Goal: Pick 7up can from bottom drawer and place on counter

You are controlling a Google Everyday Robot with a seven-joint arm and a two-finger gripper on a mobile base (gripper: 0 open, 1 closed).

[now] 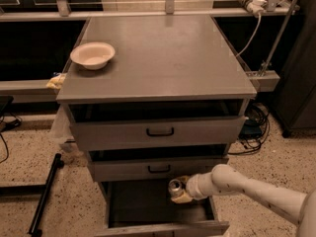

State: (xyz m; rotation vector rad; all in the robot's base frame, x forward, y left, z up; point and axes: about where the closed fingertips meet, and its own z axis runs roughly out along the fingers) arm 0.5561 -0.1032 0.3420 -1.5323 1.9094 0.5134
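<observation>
Where your white arm [256, 194] enters at the lower right corner, its upper end is cut off by the frame. The rest runs leftward and slightly upward to the gripper [178, 189]. The gripper sits over the open bottom drawer [148, 229], just under the front of the middle drawer [123, 171]. It is clamped on the 7up can [175, 185]: tan fingers [182, 198] press against the can's side, and its shiny round top faces up toward you. The can is in the right half of the drawer opening, above the dark floor (whether its base touches anything you cannot tell, since fingers and shadow cover it). The rest of the drawer's inside is too dark to read.

Room is tight overhead. The middle drawer's front hangs close above the can, and the top drawer [113, 133] above it is also slightly ajar, both with black handles. Higher up, the counter [168, 58] juts out with a straight front edge. Its centre and right are bare, and a cream bowl [93, 55] sits near its left edge. A white cable [251, 29] hangs beyond the far right corner.
</observation>
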